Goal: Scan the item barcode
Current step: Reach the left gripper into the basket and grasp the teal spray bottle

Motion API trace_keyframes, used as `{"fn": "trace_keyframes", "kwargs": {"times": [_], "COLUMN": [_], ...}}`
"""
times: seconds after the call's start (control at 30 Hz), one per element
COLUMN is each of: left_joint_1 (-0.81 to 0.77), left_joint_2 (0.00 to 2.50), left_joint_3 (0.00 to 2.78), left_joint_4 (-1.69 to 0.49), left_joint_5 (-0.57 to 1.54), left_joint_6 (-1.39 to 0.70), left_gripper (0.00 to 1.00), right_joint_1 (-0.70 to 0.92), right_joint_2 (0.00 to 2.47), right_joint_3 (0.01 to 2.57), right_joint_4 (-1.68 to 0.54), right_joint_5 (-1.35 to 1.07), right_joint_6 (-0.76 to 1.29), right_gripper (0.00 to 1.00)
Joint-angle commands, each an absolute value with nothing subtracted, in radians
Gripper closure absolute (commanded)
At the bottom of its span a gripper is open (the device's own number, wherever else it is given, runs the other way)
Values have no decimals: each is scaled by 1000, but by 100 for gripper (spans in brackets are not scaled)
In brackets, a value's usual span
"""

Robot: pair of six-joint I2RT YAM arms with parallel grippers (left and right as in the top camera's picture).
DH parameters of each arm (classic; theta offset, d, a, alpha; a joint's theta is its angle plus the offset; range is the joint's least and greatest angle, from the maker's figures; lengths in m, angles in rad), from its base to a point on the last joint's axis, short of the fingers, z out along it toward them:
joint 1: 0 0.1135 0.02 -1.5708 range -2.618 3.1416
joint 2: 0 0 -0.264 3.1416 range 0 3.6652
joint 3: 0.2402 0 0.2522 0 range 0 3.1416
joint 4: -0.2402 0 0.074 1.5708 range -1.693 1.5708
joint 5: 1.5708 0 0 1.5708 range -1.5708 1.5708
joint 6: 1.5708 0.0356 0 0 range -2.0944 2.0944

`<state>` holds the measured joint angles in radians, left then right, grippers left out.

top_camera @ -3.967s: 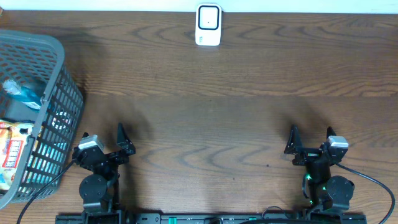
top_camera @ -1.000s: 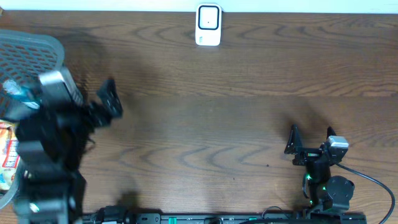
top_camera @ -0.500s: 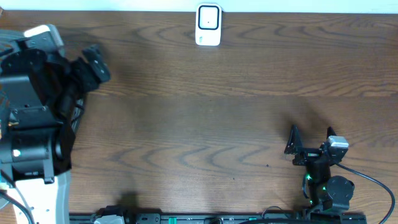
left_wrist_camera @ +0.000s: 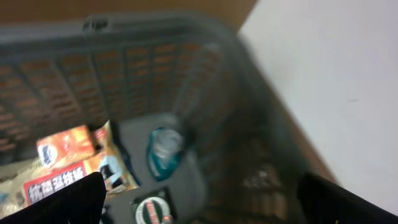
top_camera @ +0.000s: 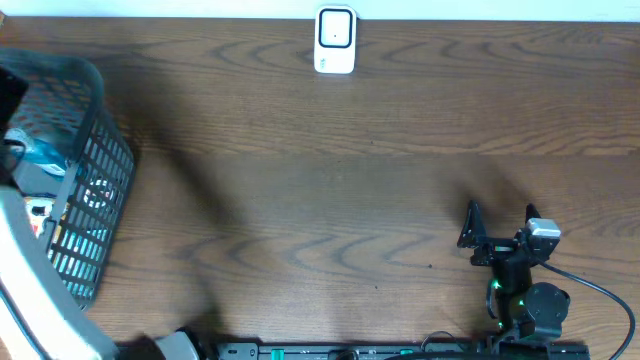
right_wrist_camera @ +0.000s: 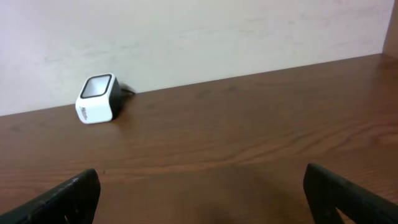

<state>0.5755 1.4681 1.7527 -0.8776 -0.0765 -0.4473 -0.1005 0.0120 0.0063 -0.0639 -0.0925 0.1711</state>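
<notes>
Plainly both tools (left_wrist_camera: 200, 185) (right_wrist_camera: 200, 180) agape, empty.

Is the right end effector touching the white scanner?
Apart. The overhead view shows a wide gap between the right end effector and the white scanner.
</notes>
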Motion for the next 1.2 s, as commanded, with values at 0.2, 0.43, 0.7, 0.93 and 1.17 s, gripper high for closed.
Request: {"fn": "trace_keyframes", "kwargs": {"times": [0.2, 0.43, 0.7, 0.93, 1.17], "left_joint_1": [669, 676, 676, 676, 676], "left_joint_2": [1676, 1794, 1882, 1938, 2004], "left_joint_3": [1758, 1758, 1758, 1758, 1758], "left_joint_4": [-877, -871, -871, -874, -860], "left_joint_5": [-58, -64, -63, -32, -22], "left_joint_6": [-435, -423, -424, -424, -423], "left_gripper": [2, 2, 2, 2, 11], "right_joint_1": [-93, -93, -93, -93, -93], "right_joint_2": [7, 7, 7, 7, 7], "right_joint_3": [6, 6, 6, 6, 6], "right_joint_4": [-68, -68, -68, -68, -68], "right_joint_5": [-88, -88, -88, -88, -88], "right_joint_6": [160, 160, 160, 159, 160], "right_gripper": [1, 1, 1, 1, 1]}}
